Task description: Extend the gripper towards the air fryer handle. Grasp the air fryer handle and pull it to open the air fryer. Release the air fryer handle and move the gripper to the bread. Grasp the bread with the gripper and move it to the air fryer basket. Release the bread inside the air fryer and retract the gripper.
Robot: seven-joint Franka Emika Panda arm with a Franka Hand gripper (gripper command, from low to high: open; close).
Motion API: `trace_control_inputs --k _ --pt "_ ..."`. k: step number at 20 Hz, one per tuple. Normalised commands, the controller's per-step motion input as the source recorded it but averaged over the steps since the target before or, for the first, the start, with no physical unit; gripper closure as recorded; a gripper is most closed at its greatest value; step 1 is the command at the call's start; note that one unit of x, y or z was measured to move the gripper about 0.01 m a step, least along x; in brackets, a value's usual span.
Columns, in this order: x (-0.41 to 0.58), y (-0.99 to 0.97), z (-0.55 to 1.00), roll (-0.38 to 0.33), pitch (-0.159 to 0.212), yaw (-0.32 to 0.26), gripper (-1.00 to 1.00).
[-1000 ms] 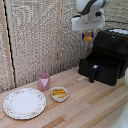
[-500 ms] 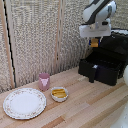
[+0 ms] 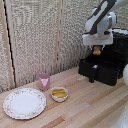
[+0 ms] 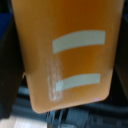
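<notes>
Basket (image 3: 102, 67) is sitting pulled open at the frame's right, tool (image 3: 96, 50) is gripping the bread (image 4: 70, 50) just above it, so opening and pickup are done, only drop and retract are remaining.

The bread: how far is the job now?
Done: the drawer is pulled out of the air fryer, and the bread is picked up. In hand: the hand holds it above the open drawer. Left: lower it, release it, retract.
</notes>
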Motion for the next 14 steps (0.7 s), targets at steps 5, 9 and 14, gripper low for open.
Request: trace_control_inputs --k 5,9,14 --pt "0.07 -0.24 -0.45 0.0 0.036 -0.034 1.0" --pt "0.063 -0.28 -0.41 0.0 0.021 0.001 1.0" --pt "-0.037 -0.21 -0.25 -0.013 -0.014 0.0 -1.0"
